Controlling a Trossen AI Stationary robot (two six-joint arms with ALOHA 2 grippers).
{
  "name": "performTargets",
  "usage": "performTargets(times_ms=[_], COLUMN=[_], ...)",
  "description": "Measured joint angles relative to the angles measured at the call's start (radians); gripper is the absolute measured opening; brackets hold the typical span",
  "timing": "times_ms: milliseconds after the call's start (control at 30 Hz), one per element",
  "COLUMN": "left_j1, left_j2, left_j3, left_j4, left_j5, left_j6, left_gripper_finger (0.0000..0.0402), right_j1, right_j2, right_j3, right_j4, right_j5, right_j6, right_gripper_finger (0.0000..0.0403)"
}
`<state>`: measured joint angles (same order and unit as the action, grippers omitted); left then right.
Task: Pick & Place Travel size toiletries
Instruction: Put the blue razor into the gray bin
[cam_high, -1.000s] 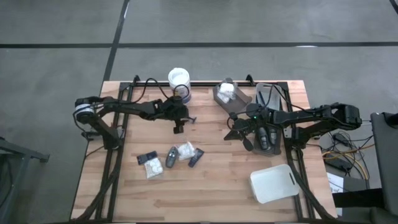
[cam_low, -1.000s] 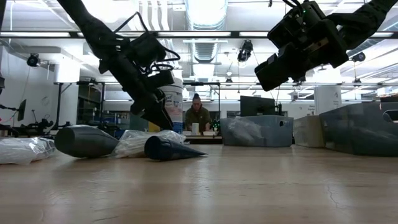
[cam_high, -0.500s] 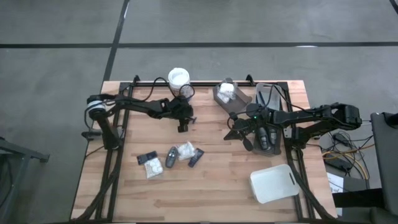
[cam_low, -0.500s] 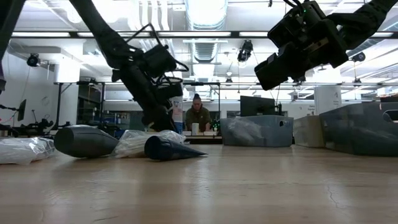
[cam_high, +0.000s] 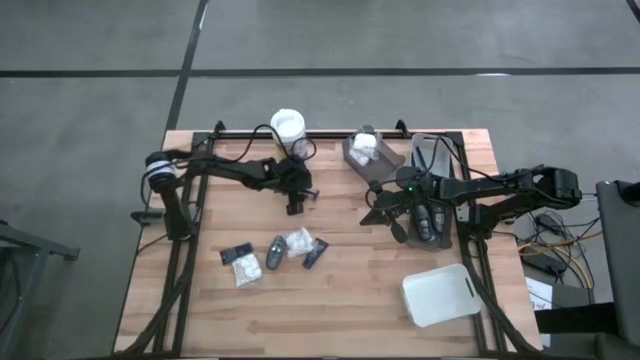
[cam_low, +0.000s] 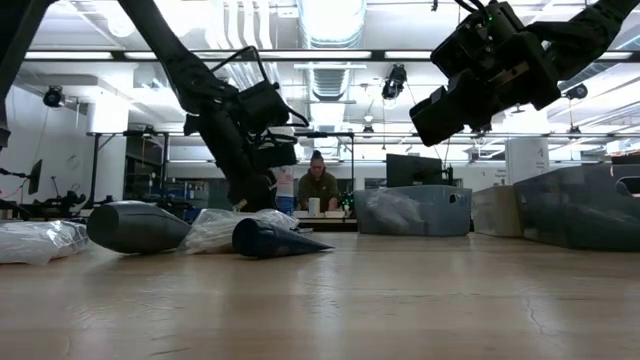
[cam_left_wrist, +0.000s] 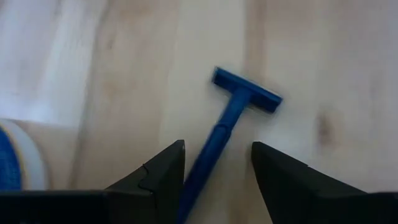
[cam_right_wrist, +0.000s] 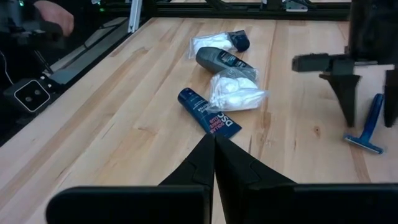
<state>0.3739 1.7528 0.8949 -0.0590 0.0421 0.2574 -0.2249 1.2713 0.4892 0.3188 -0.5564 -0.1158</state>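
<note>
A blue razor (cam_left_wrist: 231, 116) lies flat on the wooden table (cam_high: 350, 300), its head (cam_left_wrist: 247, 91) pointing away from my left gripper (cam_left_wrist: 217, 149). That gripper (cam_high: 294, 205) stands open, slanting down, one finger on either side of the razor's handle; I see no touch. More toiletries lie in a cluster toward the near edge: a blue tube (cam_right_wrist: 208, 113), white packets (cam_right_wrist: 236, 93), a dark grey bottle (cam_right_wrist: 221, 59). My right gripper (cam_high: 372, 217) hangs shut above the table's middle right, with nothing in it.
A white-lidded jar (cam_high: 288, 125) stands at the far edge behind my left arm. A grey tray (cam_high: 368, 152) with white packets and a second grey tray (cam_high: 432, 200) with dark items sit at the far right. A white tray (cam_high: 440, 295) lies near right.
My left gripper has come down toward the table over the blue razor, tipping more steeply, and stays open. The razor and the other toiletries lie where they were.
</note>
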Motion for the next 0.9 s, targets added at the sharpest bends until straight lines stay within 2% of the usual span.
performTargets(times_ms=[200, 600, 900], left_j1=[-0.017, -0.034, -0.034], left_j2=[-0.019, -0.018, -0.018], left_j3=[0.001, 0.000, -0.012], left_j4=[0.009, -0.012, -0.020], left_j5=[0.005, 0.005, 0.005], left_j6=[-0.029, -0.026, -0.028], left_gripper_finger=[0.0184, 0.0093, 0.0076], right_j1=[0.000, 0.000, 0.000], right_j2=[0.000, 0.000, 0.000], right_j3=[0.000, 0.000, 0.000], right_j4=[0.001, 0.001, 0.001], right_j5=[0.000, 0.000, 0.000], right_j6=[0.009, 0.012, 0.012], right_gripper_finger=[0.0008, 0.0008, 0.0008])
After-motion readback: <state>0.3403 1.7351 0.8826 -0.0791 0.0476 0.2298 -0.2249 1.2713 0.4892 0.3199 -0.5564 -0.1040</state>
